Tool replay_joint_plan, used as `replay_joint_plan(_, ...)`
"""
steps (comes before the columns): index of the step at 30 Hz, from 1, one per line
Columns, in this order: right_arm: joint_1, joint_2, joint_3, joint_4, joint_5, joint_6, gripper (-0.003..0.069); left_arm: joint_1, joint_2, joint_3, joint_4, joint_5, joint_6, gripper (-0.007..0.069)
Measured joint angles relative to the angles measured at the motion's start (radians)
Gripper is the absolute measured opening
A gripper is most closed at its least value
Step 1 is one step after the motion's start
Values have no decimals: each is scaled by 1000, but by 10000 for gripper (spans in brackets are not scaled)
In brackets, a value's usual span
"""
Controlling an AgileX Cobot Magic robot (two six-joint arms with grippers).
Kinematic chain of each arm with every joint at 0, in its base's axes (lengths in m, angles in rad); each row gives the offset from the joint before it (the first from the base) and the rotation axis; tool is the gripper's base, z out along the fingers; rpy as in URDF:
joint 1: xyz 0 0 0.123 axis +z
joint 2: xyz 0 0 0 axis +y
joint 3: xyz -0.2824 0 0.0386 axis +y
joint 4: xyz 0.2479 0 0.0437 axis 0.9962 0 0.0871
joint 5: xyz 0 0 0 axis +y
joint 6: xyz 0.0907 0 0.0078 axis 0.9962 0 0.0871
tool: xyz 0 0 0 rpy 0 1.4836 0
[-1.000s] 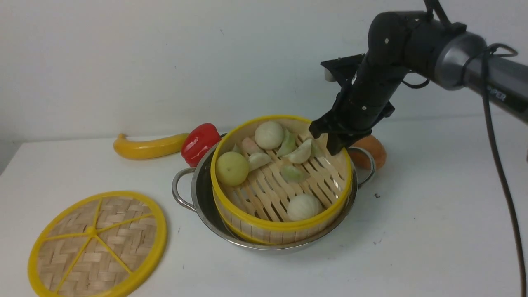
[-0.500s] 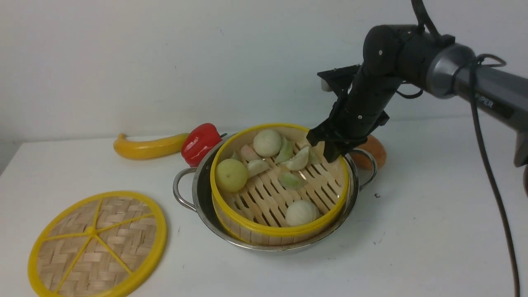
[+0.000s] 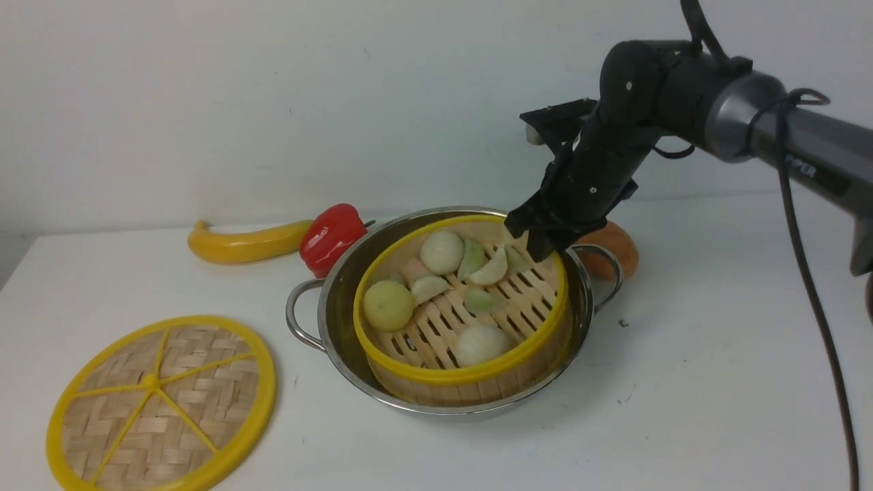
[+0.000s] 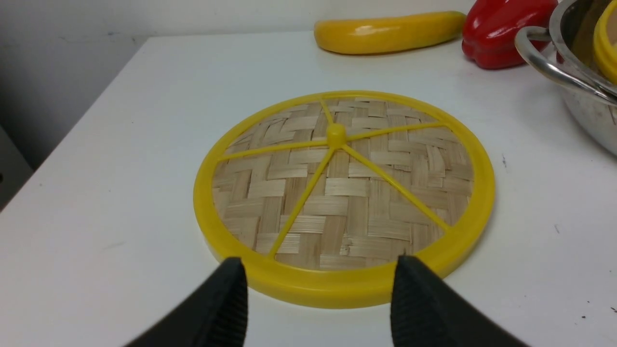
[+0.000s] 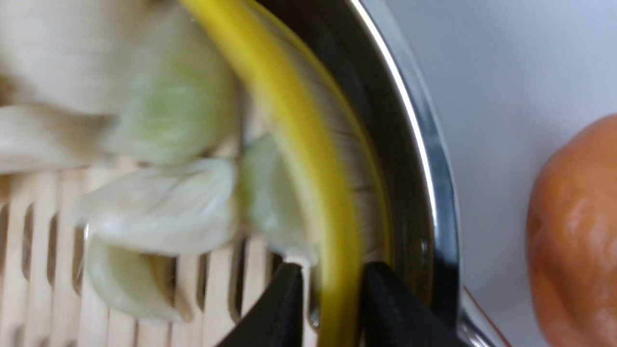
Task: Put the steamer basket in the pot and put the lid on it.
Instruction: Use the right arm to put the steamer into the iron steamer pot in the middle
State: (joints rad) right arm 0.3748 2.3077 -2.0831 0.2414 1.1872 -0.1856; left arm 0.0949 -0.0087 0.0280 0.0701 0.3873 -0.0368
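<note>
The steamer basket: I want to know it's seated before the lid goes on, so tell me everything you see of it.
The steamer basket is a round bamboo tub with a yellow rim, slatted floor and low slat wall. It sits inside the pot, nearer its right wall, holding pale buns and dumplings. The right gripper straddles its far rim, jaws open.

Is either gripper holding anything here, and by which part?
Left gripper holds nothing, open by the lid. Right gripper straddles the steamer basket at its yellow rim; whether it grips cannot be told.
</note>
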Motion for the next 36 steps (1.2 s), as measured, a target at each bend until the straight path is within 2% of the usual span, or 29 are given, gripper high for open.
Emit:
replay_joint_plan(2,0,-3,-1,8,0,-12,280,0,0,0,0,0,0,379)
replay_joint_plan(6,0,-3,-2,8,-9,-17,341,0,0,0,0,0,0,379)
replay_joint_plan(16,0,-55,-19,-28,-56,-10,349,0,0,0,0,0,0,379)
replay_joint_plan(21,0,-84,-115,-101,23,13,349,0,0,0,0,0,0,379)
replay_joint_plan(23,0,-92,-169,-155,55,63,340,0,0,0,0,0,0,379)
replay_joint_plan(26,0,-101,-246,-241,67,157,304,0,0,0,0,0,0,379)
replay_joint_plan(28,0,-124,-282,-289,70,226,248,0,0,0,0,0,0,379)
replay_joint_plan(29,0,-143,-295,-306,72,257,197,0,0,0,0,0,0,379)
replay_joint_plan(30,0,-146,-298,-309,72,262,187,0,0,0,0,0,0,379)
replay_joint_plan(31,0,-178,-315,-326,74,286,99,0,0,0,0,0,0,379)
replay_joint_plan(32,0,-201,-318,-335,76,294,44,0,0,0,0,0,0,379)
replay_joint_plan(34,0,-252,-319,-346,81,303,-19,0,0,0,0,0,0,379)
replay_joint_plan(36,0,-297,-319,-346,85,309,-33,0,0,0,0,0,0,379)
